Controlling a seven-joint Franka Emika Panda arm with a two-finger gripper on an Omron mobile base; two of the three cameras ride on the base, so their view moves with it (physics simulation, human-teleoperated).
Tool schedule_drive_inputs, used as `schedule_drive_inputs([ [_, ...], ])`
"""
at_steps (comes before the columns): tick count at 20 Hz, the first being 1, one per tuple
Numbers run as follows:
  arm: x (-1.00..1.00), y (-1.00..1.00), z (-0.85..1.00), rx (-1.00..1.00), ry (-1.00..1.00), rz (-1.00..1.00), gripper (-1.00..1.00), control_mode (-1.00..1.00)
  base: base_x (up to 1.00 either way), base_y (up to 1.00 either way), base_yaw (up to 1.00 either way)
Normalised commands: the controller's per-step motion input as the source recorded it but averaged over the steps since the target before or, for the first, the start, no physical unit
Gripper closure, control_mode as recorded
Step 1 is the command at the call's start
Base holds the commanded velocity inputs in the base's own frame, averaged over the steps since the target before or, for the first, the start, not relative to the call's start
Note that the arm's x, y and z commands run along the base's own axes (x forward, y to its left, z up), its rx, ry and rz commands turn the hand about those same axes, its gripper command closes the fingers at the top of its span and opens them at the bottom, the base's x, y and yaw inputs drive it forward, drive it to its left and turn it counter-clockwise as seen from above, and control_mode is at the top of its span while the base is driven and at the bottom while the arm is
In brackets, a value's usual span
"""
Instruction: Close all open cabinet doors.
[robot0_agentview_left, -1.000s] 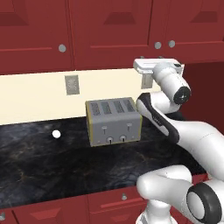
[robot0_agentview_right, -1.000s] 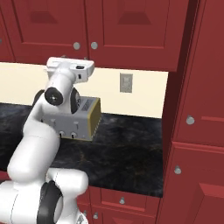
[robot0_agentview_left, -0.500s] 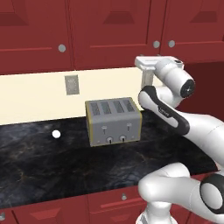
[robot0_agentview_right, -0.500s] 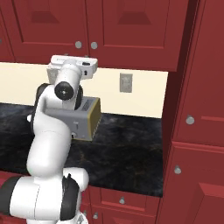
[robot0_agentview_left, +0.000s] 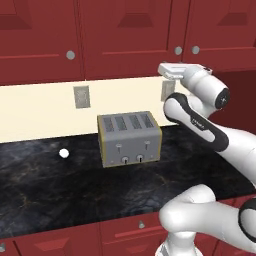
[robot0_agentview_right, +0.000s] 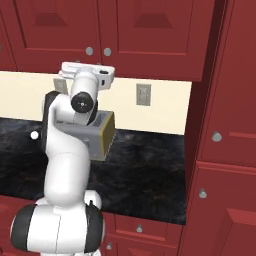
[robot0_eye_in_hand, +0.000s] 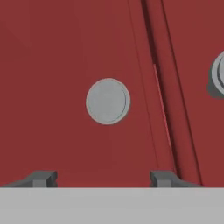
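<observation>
Two cabinet doors (robot0_eye_in_hand: 65, 52) occupy the hand view, dark red, meeting at a vertical seam right of centre. One round grey knob (robot0_eye_in_hand: 107, 101) sits mid-frame on the left door; a second knob (robot0_eye_in_hand: 218, 74) is cut by the right edge. Gripper (robot0_eye_in_hand: 103, 178) at bottom, fingertips (robot0_eye_in_hand: 43, 178) set partly apart with nothing between them. In the left base view, the doors run across the top; a silver four-slot toaster (robot0_agentview_left: 129, 138) stands mid-frame on the black counter (robot0_agentview_left: 60, 190), with a small white ball (robot0_agentview_left: 63, 153) at its left.
</observation>
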Motion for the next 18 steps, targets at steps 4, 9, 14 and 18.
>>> schedule_drive_inputs([
  [4,-0.51,-0.02,0.01,-0.01,0.04,0.0,-1.0,-1.0,0.0,0.0,0.0],
  [9,-0.68,-0.25,0.25,0.0,0.15,0.0,-1.0,-1.0,0.0,0.0,0.0],
  [14,-0.85,-0.09,0.27,-0.02,0.21,-0.01,-1.0,-1.0,0.0,0.0,0.0],
  [18,-0.99,-0.21,0.12,-0.02,0.17,-0.08,-1.0,-1.0,0.0,0.0,0.0],
])
